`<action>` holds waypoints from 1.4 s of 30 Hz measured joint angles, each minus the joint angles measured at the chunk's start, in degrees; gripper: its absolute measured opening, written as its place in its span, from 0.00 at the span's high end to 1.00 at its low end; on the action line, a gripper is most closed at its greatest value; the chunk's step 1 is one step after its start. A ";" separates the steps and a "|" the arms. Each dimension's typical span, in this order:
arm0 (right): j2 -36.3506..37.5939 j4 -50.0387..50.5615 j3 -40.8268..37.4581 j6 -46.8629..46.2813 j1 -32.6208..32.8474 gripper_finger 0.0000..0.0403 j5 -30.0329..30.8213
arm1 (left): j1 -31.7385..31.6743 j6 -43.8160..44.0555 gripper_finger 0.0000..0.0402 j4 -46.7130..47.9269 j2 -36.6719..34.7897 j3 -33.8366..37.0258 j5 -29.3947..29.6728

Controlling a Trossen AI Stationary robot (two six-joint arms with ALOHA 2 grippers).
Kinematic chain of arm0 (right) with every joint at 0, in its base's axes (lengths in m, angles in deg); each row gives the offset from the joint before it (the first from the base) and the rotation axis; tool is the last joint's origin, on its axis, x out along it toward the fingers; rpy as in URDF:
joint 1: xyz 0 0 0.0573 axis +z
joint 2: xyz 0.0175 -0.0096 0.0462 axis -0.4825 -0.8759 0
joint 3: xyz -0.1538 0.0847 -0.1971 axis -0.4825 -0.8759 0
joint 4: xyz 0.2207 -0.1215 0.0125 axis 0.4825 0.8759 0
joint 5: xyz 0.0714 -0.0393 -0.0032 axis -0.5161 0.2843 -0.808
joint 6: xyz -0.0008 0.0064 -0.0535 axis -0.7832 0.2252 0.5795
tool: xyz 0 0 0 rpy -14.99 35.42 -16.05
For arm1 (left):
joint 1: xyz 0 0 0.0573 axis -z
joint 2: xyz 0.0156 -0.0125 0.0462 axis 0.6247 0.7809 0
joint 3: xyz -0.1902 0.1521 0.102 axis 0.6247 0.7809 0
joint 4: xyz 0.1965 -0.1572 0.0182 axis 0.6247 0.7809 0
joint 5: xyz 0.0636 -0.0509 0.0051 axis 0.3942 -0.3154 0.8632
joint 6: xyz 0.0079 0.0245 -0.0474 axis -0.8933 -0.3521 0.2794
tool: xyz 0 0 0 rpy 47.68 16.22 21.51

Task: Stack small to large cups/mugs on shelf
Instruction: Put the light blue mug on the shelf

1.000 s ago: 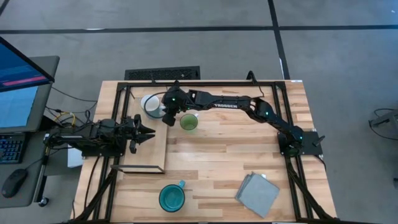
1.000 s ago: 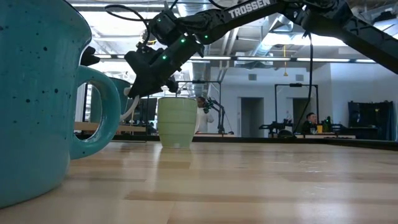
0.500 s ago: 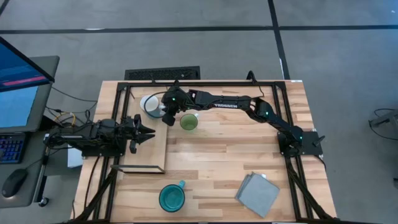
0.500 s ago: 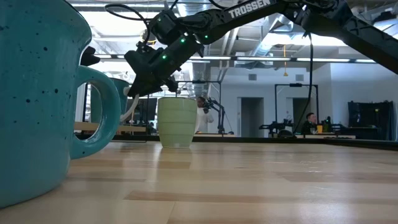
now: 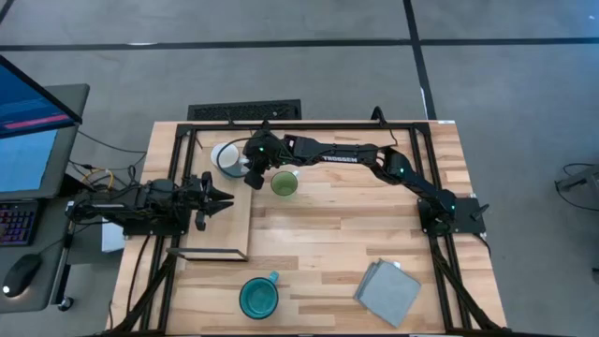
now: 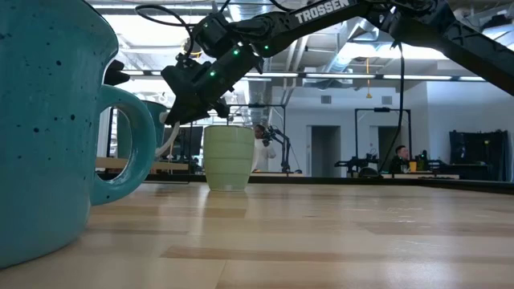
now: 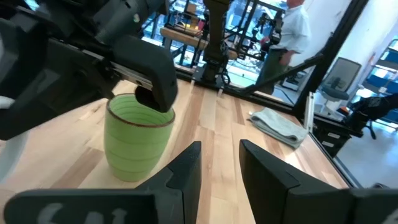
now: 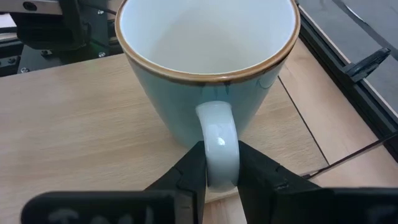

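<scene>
The blue mug with its brown rim stands upright by the far end of the shelf, a pale board at the table's left. My right gripper reaches across from the right and is shut on that mug. The light-green mug stands on its base just right of it, also seen in the low view. The teal mug stands near the table's near edge and fills the low view's left. My left gripper hovers open over the shelf, touching nothing. My right gripper pinches the blue mug's handle between its two fingers, one on each side of the loop. It comes from the table's right, slanting down. The mug stands upright with its base on the wood.
A folded grey cloth lies at the near right of the table. A black metal frame runs round the table's edges. In the left wrist view the green mug stands ahead of my left fingers, with the right gripper's dark body over it.
</scene>
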 joint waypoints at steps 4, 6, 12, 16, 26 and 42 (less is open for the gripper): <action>0.00 -0.01 0.00 0.00 0.00 0.76 0.13 | 0.01 0.00 0.76 0.00 -0.01 0.00 0.67; 0.00 -0.02 0.01 0.00 0.00 0.76 0.13 | 0.00 0.00 0.75 0.00 -0.01 0.00 0.67; 0.00 -0.90 0.02 0.00 0.04 0.76 0.15 | 0.01 0.00 0.75 0.00 0.00 0.00 0.71; 0.00 -1.71 0.02 0.00 0.04 0.76 0.15 | 0.02 0.00 0.75 0.00 -0.01 0.00 0.72; 0.00 -1.92 0.02 0.00 0.04 0.76 0.13 | 0.01 -0.20 0.75 0.02 0.00 0.00 0.76; 0.22 -1.86 0.11 -0.01 0.11 0.64 0.13 | 0.02 -1.11 0.76 0.04 -0.02 0.00 0.82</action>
